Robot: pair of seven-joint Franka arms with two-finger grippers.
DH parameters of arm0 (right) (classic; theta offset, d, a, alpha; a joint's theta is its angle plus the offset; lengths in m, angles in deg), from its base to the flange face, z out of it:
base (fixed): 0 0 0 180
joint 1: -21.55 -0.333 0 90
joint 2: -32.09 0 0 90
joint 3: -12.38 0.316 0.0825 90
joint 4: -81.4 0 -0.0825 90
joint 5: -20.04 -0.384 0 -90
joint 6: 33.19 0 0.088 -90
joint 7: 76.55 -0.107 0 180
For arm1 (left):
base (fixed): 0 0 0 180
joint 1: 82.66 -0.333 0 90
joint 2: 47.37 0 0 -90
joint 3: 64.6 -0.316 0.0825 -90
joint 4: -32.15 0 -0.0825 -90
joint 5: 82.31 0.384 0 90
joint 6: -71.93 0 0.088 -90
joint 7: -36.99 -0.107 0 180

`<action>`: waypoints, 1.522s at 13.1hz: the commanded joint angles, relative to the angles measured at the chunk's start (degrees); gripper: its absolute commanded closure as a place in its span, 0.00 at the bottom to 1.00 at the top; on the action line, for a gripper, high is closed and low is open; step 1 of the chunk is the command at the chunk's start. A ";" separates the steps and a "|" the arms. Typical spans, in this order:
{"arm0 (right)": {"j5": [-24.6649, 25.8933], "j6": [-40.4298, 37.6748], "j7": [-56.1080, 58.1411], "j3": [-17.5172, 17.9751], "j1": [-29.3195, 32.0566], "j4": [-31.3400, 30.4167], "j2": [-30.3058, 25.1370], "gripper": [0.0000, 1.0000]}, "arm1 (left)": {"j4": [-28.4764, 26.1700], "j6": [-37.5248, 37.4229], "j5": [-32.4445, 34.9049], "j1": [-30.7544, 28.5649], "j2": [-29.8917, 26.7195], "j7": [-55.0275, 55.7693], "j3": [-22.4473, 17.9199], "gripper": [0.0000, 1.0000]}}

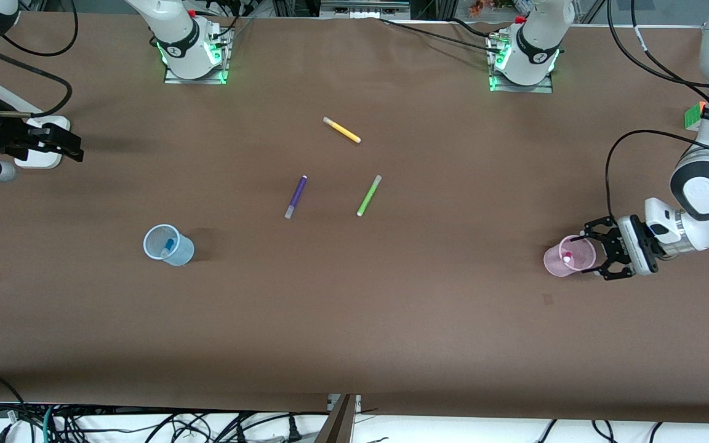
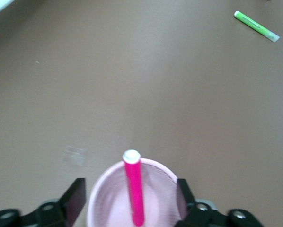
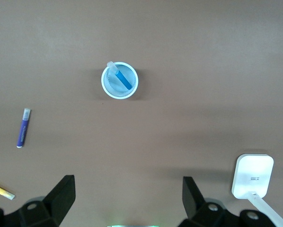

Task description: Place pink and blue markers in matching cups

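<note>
The pale pink cup (image 1: 554, 261) stands near the left arm's end of the table, with the hot pink marker (image 1: 567, 257) upright in it, pale cap up. My left gripper (image 1: 596, 252) is open, one finger on each side of the cup. In the left wrist view the pink marker (image 2: 134, 194) leans in the pink cup (image 2: 103, 201) between my left gripper's (image 2: 132, 201) fingers (image 2: 77, 198). The pale blue cup (image 1: 176, 249) holds the blue marker (image 1: 168, 246); the right wrist view shows this cup (image 3: 109, 85) and marker (image 3: 121, 78) too. My right gripper (image 1: 62, 143) is open and empty at the right arm's end.
A purple marker (image 1: 296, 196), a lime-green marker (image 1: 368, 195) and a yellow marker (image 1: 342, 130) lie mid-table, farther from the front camera than the cups. A white box (image 1: 40, 161) sits under my right gripper; it also shows in the right wrist view (image 3: 252, 176).
</note>
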 commanded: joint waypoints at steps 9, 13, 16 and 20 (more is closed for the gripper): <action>-0.59 -0.97 3.14 -0.67 0.29 -1.08 -0.21 0.00 | 5.03 -15.29 16.90 2.62 -21.85 57.88 3.67 0.00; -0.42 -0.71 2.88 -0.67 0.21 -1.08 -0.21 0.00 | 8.08 -23.28 23.12 2.71 -27.14 91.02 7.62 0.00; -0.50 -0.97 3.05 -0.67 0.29 -0.99 0.23 0.00 | 12.93 -31.63 34.91 2.71 -27.23 107.20 15.69 0.00; -0.51 -1.06 3.14 -0.67 0.29 1.03 1.11 0.00 | 13.91 -36.57 35.20 2.62 -27.23 112.79 18.18 0.00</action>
